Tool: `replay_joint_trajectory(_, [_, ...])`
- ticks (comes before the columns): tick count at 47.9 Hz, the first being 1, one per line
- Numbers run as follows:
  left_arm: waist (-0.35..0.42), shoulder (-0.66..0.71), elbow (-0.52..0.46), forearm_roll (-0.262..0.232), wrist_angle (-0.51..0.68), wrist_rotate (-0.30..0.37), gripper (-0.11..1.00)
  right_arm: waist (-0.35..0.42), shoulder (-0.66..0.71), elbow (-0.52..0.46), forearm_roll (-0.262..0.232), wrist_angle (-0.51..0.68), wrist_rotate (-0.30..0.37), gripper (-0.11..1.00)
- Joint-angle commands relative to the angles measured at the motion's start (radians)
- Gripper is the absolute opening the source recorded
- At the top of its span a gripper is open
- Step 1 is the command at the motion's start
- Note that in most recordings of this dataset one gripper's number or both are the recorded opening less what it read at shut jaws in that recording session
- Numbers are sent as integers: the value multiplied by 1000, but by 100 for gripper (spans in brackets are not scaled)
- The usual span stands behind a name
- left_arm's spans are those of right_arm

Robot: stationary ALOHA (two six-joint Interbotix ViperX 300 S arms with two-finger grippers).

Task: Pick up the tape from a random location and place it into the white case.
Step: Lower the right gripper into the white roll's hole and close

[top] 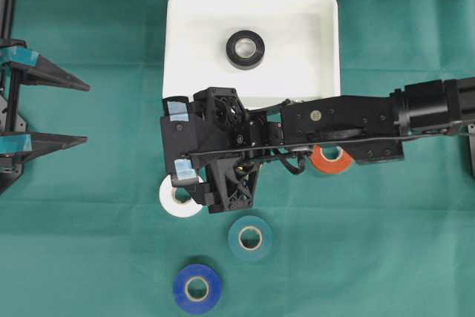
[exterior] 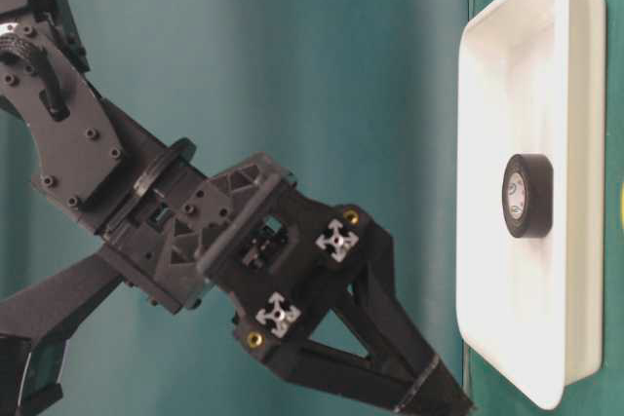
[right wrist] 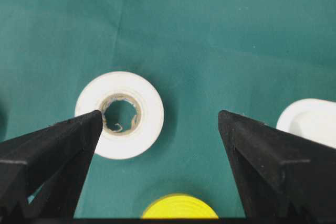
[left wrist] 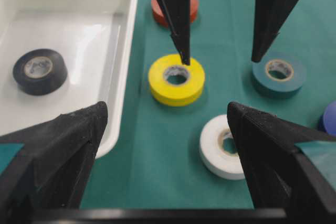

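Lying flat, the glossy black tape rests in the white case; both end effectors gape apart.

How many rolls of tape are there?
6. Black roll inside the white plastic tray; yellow, orange, white, teal and blue on the green cloth. More could hide under the arm.
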Motion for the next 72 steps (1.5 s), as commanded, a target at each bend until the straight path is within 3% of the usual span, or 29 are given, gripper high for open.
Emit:
replay_joint_trajectory(1, [2, 9, -14, -2, -5, -2, 95, 2, -20, -29, 2, -2, 3, 91])
replay_joint_trajectory(32, [2, 9, -12, -2, -6, -2, 95, 2, 60, -29, 2, -43, 6, 91])
replay_joint_trajectory(72, [2, 25, -9, -2, -9, -2, 95, -15, 229, -34, 0, -193, 18, 91])
